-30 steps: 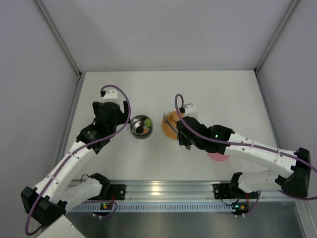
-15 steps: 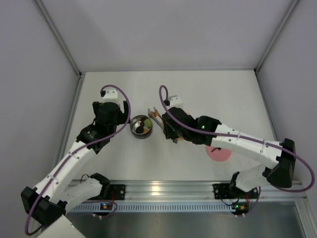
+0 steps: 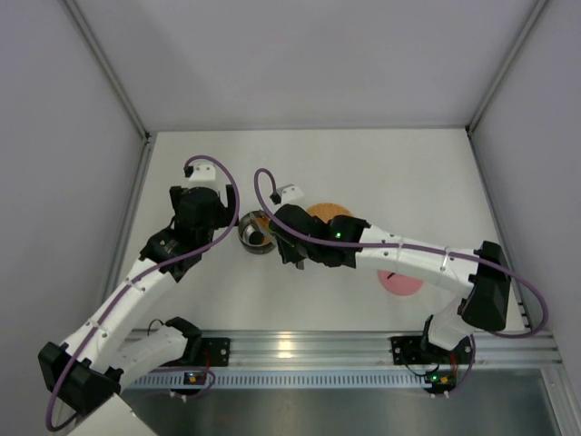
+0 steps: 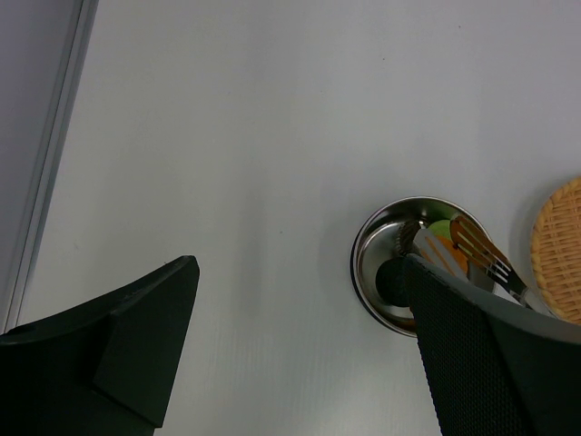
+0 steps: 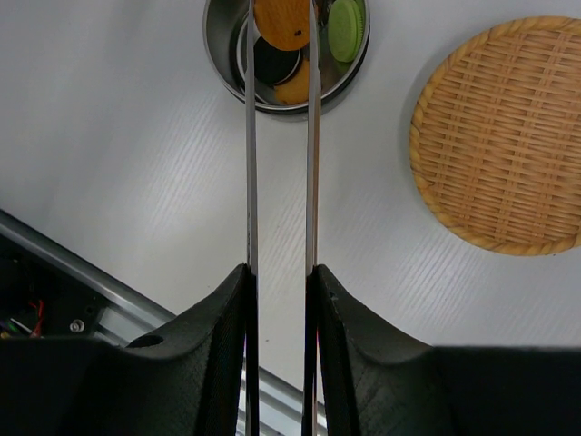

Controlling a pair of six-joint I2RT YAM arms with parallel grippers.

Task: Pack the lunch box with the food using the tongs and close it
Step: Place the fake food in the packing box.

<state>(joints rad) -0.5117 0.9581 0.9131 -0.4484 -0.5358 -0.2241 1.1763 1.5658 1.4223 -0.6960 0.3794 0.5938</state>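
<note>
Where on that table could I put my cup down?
The far strip of table behind the steel bowl and woven disc is bare, and so is the stretch right of the disc. Around the steel bowl, tongs and pink lid it is crowded.

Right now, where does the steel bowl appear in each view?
Top external: steel bowl, just left of centre.
Left wrist: bowl at lower right.
Right wrist: bowl at top edge, under the tips of the tongs.
Shared landmark: orange woven disc, right of the bowl in all three.
</note>
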